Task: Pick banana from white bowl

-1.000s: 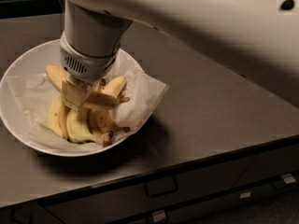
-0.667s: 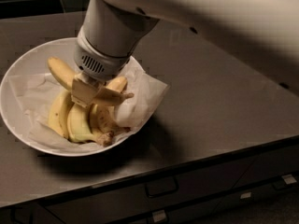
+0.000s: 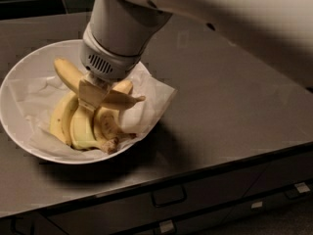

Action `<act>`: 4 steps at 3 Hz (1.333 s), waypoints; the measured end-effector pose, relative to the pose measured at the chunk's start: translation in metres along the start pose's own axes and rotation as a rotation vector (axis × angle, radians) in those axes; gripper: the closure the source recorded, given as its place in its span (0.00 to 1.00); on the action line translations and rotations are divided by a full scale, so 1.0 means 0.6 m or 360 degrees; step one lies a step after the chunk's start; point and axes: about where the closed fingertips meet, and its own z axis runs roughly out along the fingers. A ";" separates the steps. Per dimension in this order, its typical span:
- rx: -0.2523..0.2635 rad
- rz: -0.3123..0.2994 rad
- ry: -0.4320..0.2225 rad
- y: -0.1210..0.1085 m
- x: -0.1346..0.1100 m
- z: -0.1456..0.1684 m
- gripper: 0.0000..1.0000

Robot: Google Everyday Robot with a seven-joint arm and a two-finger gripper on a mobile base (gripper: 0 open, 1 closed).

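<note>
The wide white bowl [image 3: 24,65], lined with crumpled white paper [image 3: 149,99], sits at the left of the counter. The pale yellow curved banana [image 3: 68,72] lies across the top of the pile, its thin stem pointing right. My gripper [image 3: 92,94] reaches down at a slant into the bowl from the arm's grey wrist and is shut on the banana's middle. One finger [image 3: 89,96] shows in front of the banana; the other is hidden behind it. The banana sits slightly above the others.
Several greenish-yellow bananas [image 3: 80,126] with dark stem ends lie under it in the bowl. The bowl stands on a dark grey counter [image 3: 234,92], whose front edge has drawers with handles [image 3: 168,196] below. A dark tiled wall runs along the back.
The arm has swung to the right and tilted, and the wrist has risen a little. The pale banana has come up with the gripper, so more of its left end shows.
</note>
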 end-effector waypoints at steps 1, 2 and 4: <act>0.0062 0.0003 -0.0001 0.008 0.017 -0.052 1.00; 0.0141 -0.0032 -0.0053 0.023 0.020 -0.116 1.00; 0.0191 0.0005 -0.0019 0.027 0.039 -0.159 1.00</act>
